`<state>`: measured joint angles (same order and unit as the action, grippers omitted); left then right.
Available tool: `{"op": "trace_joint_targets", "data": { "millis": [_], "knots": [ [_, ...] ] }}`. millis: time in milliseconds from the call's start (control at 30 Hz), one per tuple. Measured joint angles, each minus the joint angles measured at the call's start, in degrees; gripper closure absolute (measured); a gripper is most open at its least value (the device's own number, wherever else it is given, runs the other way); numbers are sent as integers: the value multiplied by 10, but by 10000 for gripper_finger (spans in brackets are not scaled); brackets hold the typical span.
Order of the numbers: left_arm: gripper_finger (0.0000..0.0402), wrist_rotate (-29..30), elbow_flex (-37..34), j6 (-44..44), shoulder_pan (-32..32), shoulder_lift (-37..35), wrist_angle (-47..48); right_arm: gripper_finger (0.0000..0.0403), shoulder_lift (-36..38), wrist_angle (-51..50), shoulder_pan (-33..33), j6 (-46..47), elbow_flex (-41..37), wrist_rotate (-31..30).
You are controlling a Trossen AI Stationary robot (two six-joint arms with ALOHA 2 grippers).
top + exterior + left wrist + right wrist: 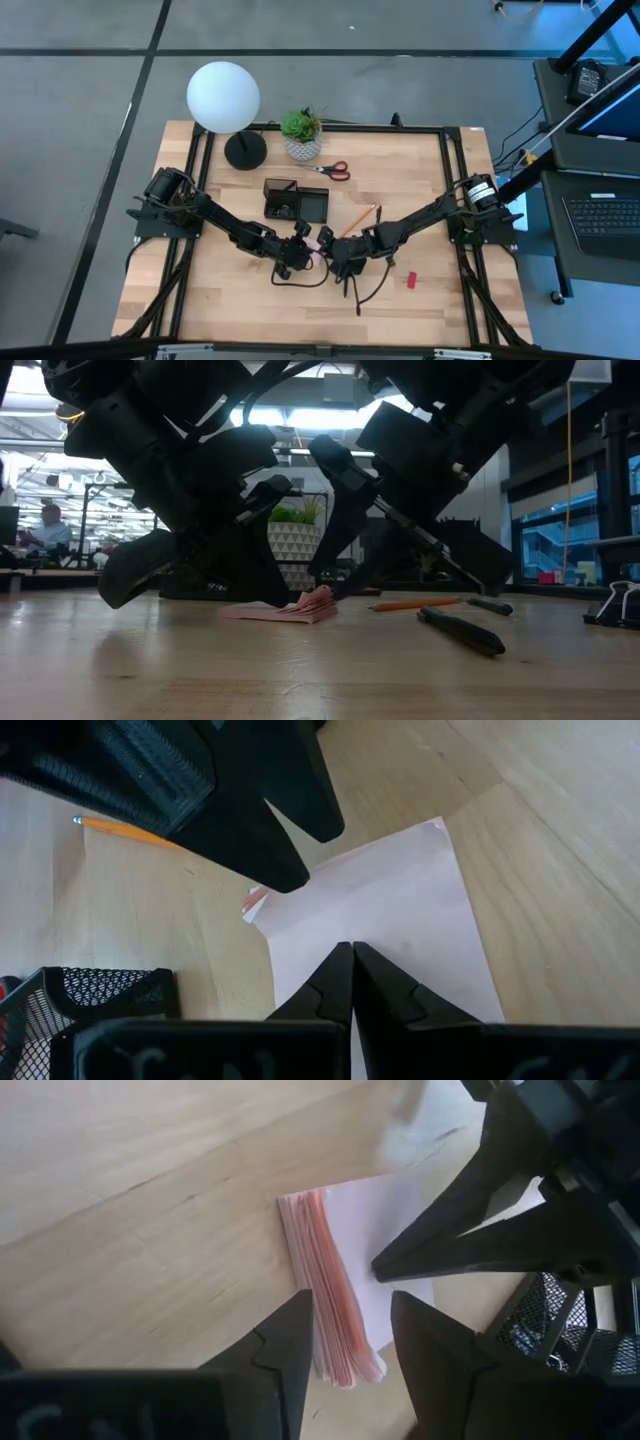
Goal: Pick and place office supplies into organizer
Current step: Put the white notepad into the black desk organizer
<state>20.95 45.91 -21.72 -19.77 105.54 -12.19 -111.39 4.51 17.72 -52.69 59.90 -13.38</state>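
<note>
Right now the left gripper (352,982) is sitting with its jaws pressed together, tips resting on the top sheet of the pink sticky-note pad (385,935), pinching nothing that shows. Opposite it, the right gripper (350,1348) is standing with its jaws spread, straddling the fanned, curling edge of the pad (335,1285); whether the fingers are actually touching the paper is hard to tell.

From the high view, both grippers are crowding together at the table's middle and covering nearly all of the pad, so only a sliver of pink (316,258) is peeking out. From the low view the dark arms are blocking most of the scene, with the pad (285,608) lying flat on the wood beneath them.

Just behind the grippers, the black mesh organizer (295,201) is sitting; what lies inside it is too dark to make out. An orange pencil (358,217) is lying beside it, red-handled scissors (334,170) farther back, a small red block (411,279) to the right, and a black pen (460,630) near the table-level camera.

Everything is resting on a pale wooden table (210,300); a potted plant (301,133) and a globe lamp (223,96) are standing at the rear. Beyond, a person (48,528) is sitting in a bright workshop.
</note>
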Motion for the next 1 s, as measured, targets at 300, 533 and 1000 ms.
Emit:
{"op": "trace_joint_targets", "data": {
  "millis": [300,533,1000],
  "knots": [
    [398,0,0,0,0,0,0,263,-14,4,0,1,-1,26],
    [398,0,0,2,0,0,2,270,-27,14,0,2,1,24],
    [398,0,0,1,0,0,2,357,-29,3,-20,59,1,64]
  ]
}}
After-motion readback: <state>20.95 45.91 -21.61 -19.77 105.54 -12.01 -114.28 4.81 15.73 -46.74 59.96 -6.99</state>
